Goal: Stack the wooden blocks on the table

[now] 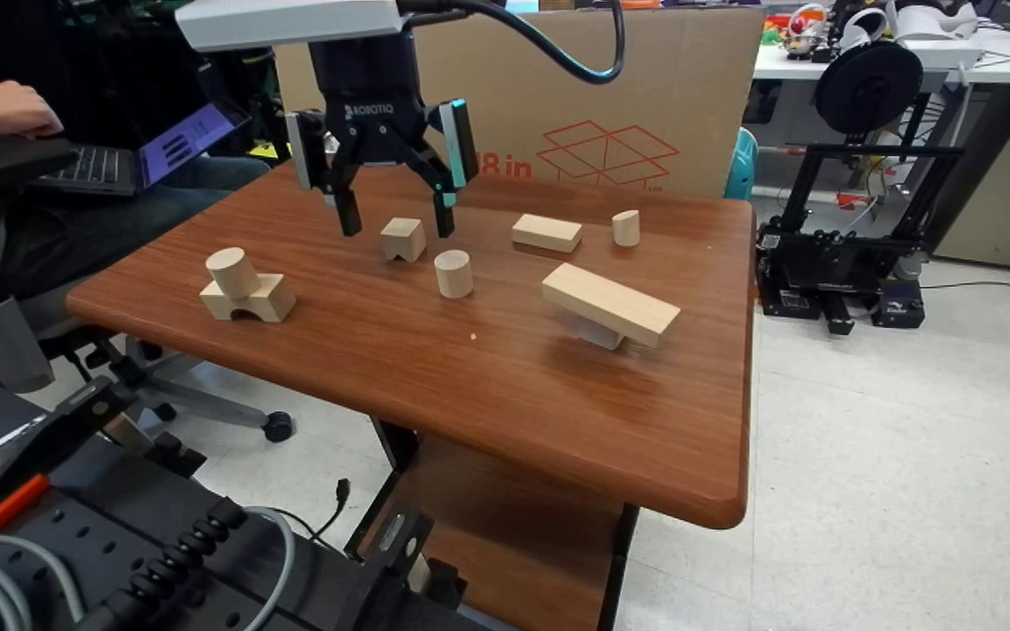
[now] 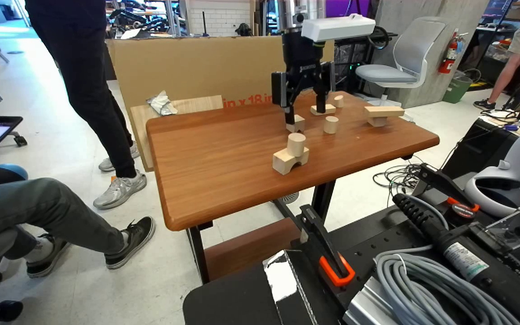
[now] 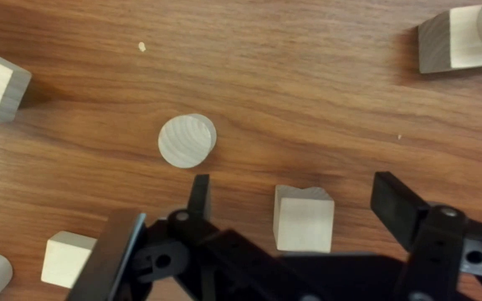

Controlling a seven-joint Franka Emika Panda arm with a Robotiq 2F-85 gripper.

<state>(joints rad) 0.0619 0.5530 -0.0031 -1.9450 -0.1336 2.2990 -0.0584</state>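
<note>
My gripper (image 1: 396,224) is open and empty above a notched cube block (image 1: 403,239). In the wrist view the cube (image 3: 306,223) lies between the spread fingers (image 3: 291,184), apart from both. An upright cylinder (image 1: 453,274) stands beside it, also in the wrist view (image 3: 184,141). A second cylinder (image 2: 296,144) stands on an arch block (image 2: 282,161). A long plank (image 1: 610,302) rests across a smaller block (image 1: 597,333). A flat rectangular block (image 1: 547,233) and a slant-topped cylinder (image 1: 626,229) stand apart towards the cardboard side.
The wooden table (image 1: 470,403) has a rounded edge. A large cardboard sheet (image 1: 645,96) stands upright behind it. A person's hand and laptop (image 1: 110,166) are near the table in an exterior view. A black bench with clamps and cables (image 2: 359,253) stands by the table.
</note>
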